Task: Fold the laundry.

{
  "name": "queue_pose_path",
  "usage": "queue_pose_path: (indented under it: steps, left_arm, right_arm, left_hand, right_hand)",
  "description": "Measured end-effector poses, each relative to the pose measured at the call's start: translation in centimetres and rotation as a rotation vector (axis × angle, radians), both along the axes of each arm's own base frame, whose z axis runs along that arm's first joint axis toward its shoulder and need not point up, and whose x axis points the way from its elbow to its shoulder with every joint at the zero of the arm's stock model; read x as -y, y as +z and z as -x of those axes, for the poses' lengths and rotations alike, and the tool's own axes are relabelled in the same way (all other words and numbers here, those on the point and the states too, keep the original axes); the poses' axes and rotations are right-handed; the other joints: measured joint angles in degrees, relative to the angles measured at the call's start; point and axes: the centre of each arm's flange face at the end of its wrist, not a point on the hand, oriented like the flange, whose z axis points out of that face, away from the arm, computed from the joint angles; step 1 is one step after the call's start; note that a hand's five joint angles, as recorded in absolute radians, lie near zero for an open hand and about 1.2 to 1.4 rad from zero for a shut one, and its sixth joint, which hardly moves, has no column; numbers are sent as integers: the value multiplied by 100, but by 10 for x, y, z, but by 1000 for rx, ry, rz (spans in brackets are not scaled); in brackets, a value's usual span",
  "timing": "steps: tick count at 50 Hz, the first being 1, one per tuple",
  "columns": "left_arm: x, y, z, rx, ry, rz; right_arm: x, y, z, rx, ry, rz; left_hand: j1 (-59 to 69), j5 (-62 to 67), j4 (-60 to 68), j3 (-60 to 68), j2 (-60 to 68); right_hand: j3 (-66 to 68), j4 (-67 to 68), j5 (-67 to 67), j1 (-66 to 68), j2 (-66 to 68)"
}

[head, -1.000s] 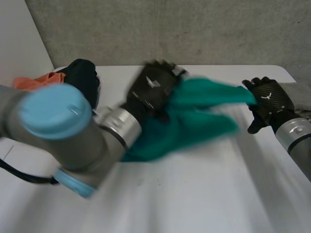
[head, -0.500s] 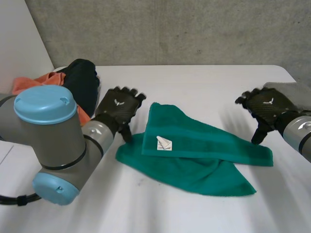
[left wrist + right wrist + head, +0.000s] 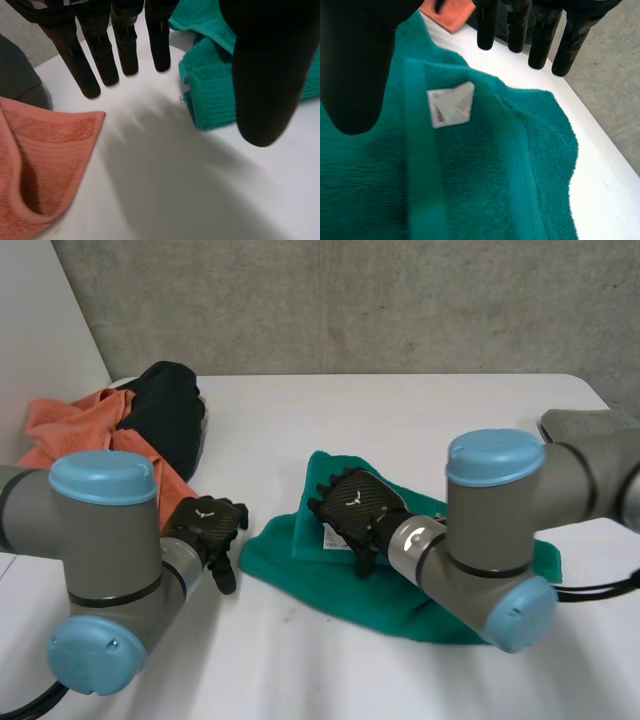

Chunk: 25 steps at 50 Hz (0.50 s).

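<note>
A green towel (image 3: 282,556) lies loosely folded and crooked on the white table (image 3: 420,415), with a white label (image 3: 451,104) showing on its upper layer. My right hand (image 3: 355,512) hovers open over the towel's left part, beside the label, fingers straight and thumb (image 3: 355,60) spread. My left hand (image 3: 205,527) is open over bare table, just left of the towel's near left corner (image 3: 210,95). Its straight fingers (image 3: 125,40) hold nothing.
An orange cloth (image 3: 70,425) and a black cloth (image 3: 165,405) are piled at the table's far left; the orange one's corner (image 3: 40,150) lies close under my left hand. A grey cloth (image 3: 585,425) sits at the far right edge.
The towel was let go and now lies on the table. My left hand drew back toward the near left, off the towel. My right arm swung in from the far right to above the towel.
</note>
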Motion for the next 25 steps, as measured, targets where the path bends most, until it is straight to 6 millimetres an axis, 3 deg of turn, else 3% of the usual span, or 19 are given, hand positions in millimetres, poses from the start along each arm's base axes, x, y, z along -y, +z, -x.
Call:
queue_pose_path:
  steps: [8,12,16,25]
  left_arm:
    - [10,-14,9,-10,-15,-23]
    - [15,-18,16,-12,-23,-20]
    - [21,-17,23,-20,-30,2]
    - [42,2,35,-55,-36,91]
  right_arm:
    - [23,-19,-13,-33,-42,87]
    - [30,-22,-15,-42,-52,108]
    - [34,-21,-16,-40,-59,121]
    - [48,-7,-15,-9,-90,156]
  left_hand:
    - [1792,1683,1724,1696,1735]
    - [2803,2743,2783,2747,2752]
    - [3857,3816,3872,3810,3829]
    - [4031,4146,4375,4305,4340]
  right_hand:
    - [1047,1062,867,939,1034]
    - [3534,3602,3314,3021,3632]
    - [5048,5129,4798,4117,5072]
    - [5222,5294,5006,4336,5155]
